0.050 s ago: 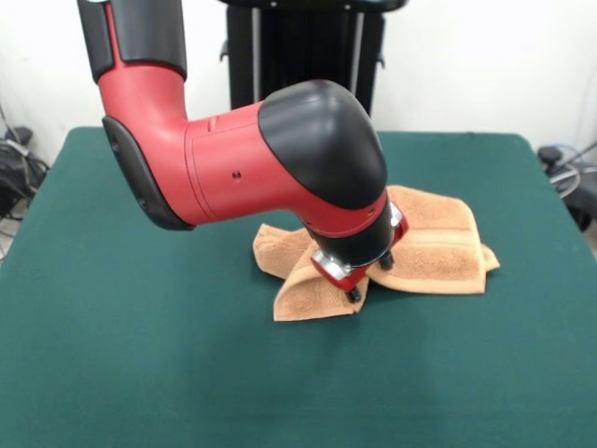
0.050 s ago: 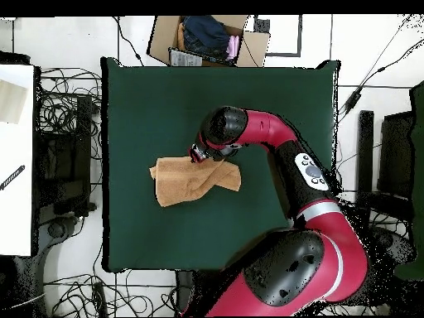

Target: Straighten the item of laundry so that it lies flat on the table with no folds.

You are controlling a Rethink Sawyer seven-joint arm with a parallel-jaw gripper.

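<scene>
**Claw down on a folded towel, fold yet to be opened**

Plainly, the red and black claw (image 1: 368, 278) at the end of the bent red arm sat low on the cloth, its dark tips touching or just above the fabric; it was open, not clenched on a pinch of cloth.

In the front view the small orange-tan terry hand towel (image 1: 434, 245) spread from the claw toward three o'clock as a fairly flat panel crossed by a ribbed band. Toward seven o'clock a doubled flap ran out to a loose corner. In the overhead view the towel (image 2: 178, 182) lay near the middle of the large dark green felt-covered table (image 2: 149, 99), with the claw (image 2: 199, 154) at its twelve o'clock edge and bare green all round.

The step in hand looked like opening that doubled flap. To do it well, the claw would need to take only the top layer, near a corner rather than mid-edge, lift just enough to free it, and draw it away from the flat panel. Dragging both layers would likely shift the whole towel and leave the fold.

A cardboard box (image 2: 207, 37) stood beyond the table edge.
</scene>
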